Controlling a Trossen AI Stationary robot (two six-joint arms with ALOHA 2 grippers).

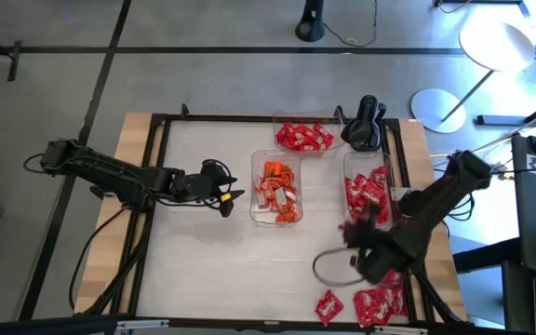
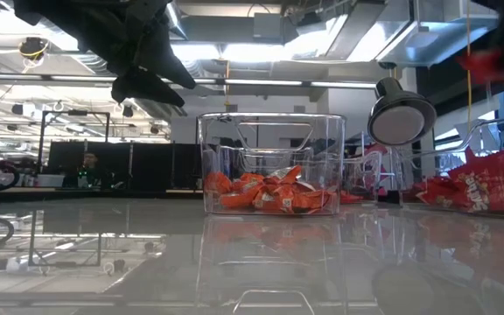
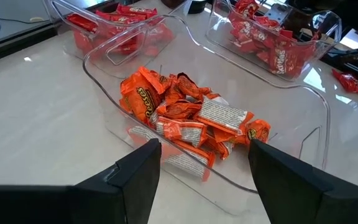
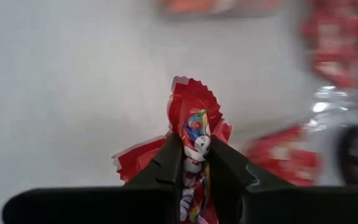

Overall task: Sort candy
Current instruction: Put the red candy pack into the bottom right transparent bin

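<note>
Crinkled foil fills the right wrist view: a red wrapped sweet (image 4: 193, 134) with a serrated, fanned edge and bright printed marks, pinched edge-on between the right gripper (image 4: 194, 163), whose two dark matte fingers press against its faces. From above, that gripper (image 1: 359, 234) shows only as a dark blur near the table's front right, the sweet a small red blur at its fingertips, just beside a loose heap of red candy (image 1: 378, 302) lying at the front edge.

Glossy pale tabletop (image 1: 203, 270) reflects the ceiling lights in the low view, which the overhead picture renders flat and dull.

Farther in, the left gripper (image 3: 204, 163) hangs with its broad black fingers spread wide and nothing between them, just before a clear, round-cornered plastic tray (image 3: 309, 134). Its wrist camera resolves what the high view cannot: orange candy (image 3: 185, 115) in crumpled packets, some turned to show white backs with fine print. Overhead, the same tray (image 1: 275, 189) is a small rectangle at table centre, the left gripper (image 1: 235, 196) just to its left. The low view shows this tray (image 2: 271, 164) side-on, its walls transparent, the orange wrappers heaped on its floor.

Beyond stand two more clear trays: one on the right (image 1: 368, 191) holding red packets with white marks, one at the back (image 1: 305, 136) holding similar red ones.
</note>
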